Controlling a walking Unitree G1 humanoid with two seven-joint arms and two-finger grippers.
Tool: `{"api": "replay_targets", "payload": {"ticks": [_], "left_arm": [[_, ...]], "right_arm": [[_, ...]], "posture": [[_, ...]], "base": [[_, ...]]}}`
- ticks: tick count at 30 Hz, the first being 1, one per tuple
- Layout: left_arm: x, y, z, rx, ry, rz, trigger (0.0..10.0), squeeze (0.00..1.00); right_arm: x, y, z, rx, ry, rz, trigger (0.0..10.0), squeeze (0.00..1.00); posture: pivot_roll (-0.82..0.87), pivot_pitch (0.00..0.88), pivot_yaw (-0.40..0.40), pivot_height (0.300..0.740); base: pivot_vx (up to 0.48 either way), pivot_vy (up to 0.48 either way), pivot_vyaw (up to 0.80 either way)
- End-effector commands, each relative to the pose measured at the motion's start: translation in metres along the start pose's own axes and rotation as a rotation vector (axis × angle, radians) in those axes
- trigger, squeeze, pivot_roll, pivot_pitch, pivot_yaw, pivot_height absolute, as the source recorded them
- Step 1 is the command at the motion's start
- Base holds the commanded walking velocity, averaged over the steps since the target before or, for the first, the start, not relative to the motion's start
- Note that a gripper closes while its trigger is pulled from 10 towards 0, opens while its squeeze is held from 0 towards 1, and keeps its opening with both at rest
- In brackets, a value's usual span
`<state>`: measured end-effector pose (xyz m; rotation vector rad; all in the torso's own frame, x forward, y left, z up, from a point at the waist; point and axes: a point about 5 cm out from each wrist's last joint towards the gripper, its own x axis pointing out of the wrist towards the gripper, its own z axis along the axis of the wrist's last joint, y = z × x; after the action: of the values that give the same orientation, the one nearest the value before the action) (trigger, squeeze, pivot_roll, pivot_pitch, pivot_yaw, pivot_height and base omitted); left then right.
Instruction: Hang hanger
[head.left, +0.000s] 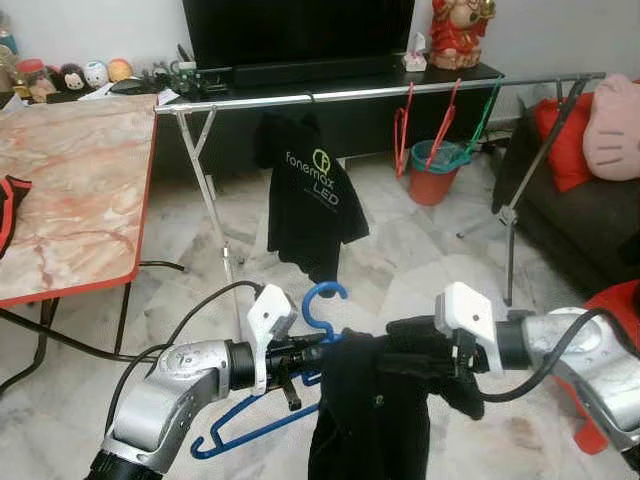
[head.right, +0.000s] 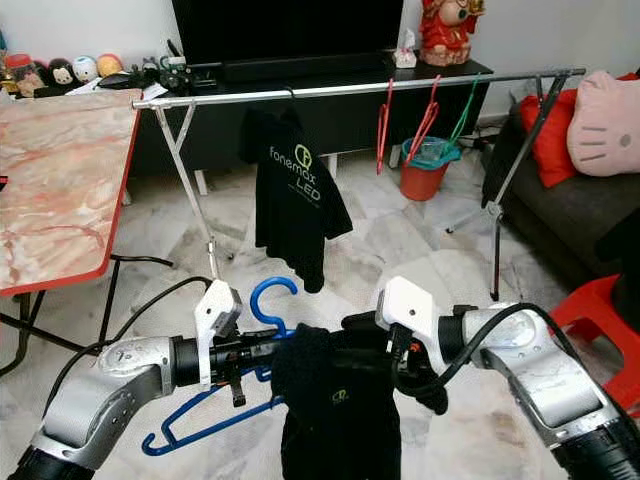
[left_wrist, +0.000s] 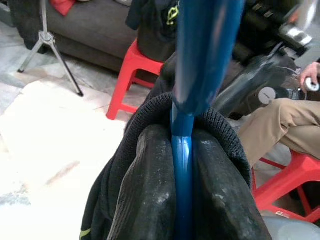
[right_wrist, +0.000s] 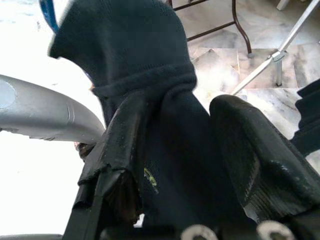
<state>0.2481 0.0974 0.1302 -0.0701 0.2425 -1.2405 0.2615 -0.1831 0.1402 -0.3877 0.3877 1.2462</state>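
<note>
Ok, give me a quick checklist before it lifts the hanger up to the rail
1. Left gripper clamped on the blue hanger: ok.
2. Right gripper holding the black shirt: not yet, cloth sits between its open fingers.
3. Shirt seated on hanger: cannot tell; it looks bunched around the neck.
4. Hook free and pointing up: ok.
5. Free space on the rail: ok, bare stretch beside the hung shirt.
6. Hook close to rail: not ok; the rail stands farther off, beyond the grippers.
</note>
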Motion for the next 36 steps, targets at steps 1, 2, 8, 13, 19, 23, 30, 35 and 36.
{"api": "replay_targets", "payload": {"ticks": [1, 2, 8, 13, 19, 23, 30, 35, 36], "left_arm": [[0.000, -0.004, 0.008, 0.022, -0.016, -0.030, 10.0, 0.00], [0.001, -0.006, 0.007, 0.022, -0.005, -0.046, 10.0, 0.00], [0.003, -0.010, 0.008, 0.018, -0.002, -0.063, 10.0, 0.00], [0.006, -0.013, 0.011, 0.013, -0.010, -0.086, 10.0, 0.00], [0.006, -0.014, 0.012, 0.015, -0.008, -0.090, 10.0, 0.00], [0.007, -0.014, 0.011, 0.011, -0.002, -0.086, 10.0, 0.00], [0.008, -0.015, 0.011, 0.006, -0.003, -0.089, 10.0, 0.00], [0.008, -0.014, 0.012, 0.008, -0.004, -0.090, 10.0, 0.00], [0.008, -0.014, 0.012, 0.008, -0.003, -0.090, 10.0, 0.00]], "right_arm": [[0.001, -0.003, 0.002, -0.025, 0.008, -0.002, 10.0, 0.00], [0.004, -0.007, -0.001, -0.039, 0.029, -0.021, 10.0, 0.00], [0.009, -0.011, -0.001, -0.015, 0.008, -0.031, 10.0, 0.00], [0.019, -0.006, -0.001, 0.008, -0.039, 0.027, 10.0, 0.00], [0.023, -0.006, 0.002, 0.022, -0.076, 0.050, 10.0, 0.00], [0.023, -0.006, 0.000, 0.036, -0.077, 0.069, 0.0, 0.00], [0.025, -0.003, -0.003, 0.045, -0.075, 0.099, 0.0, 0.00], [0.025, 0.000, -0.003, 0.054, -0.083, 0.127, 0.0, 0.00], [0.025, 0.000, -0.003, 0.056, -0.084, 0.127, 0.0, 0.00]], "posture": [[-0.01, 0.000, 0.011, 0.740], [0.00, 0.000, 0.010, 0.740], [0.01, 0.000, 0.008, 0.740], [0.01, 0.000, 0.011, 0.740], [0.01, 0.000, 0.009, 0.740], [0.01, 0.000, 0.007, 0.740], [0.01, 0.000, 0.005, 0.740], [0.01, 0.000, 0.005, 0.740], [0.01, 0.000, 0.005, 0.740]], "base": [[0.000, 0.000, 0.00], [0.000, 0.000, 0.00], [0.000, 0.000, 0.00], [0.000, 0.000, 0.00], [0.000, 0.000, 0.00], [0.000, 0.000, 0.00], [0.000, 0.000, 0.00], [0.000, 0.000, 0.00], [0.000, 0.000, 0.00]]}}
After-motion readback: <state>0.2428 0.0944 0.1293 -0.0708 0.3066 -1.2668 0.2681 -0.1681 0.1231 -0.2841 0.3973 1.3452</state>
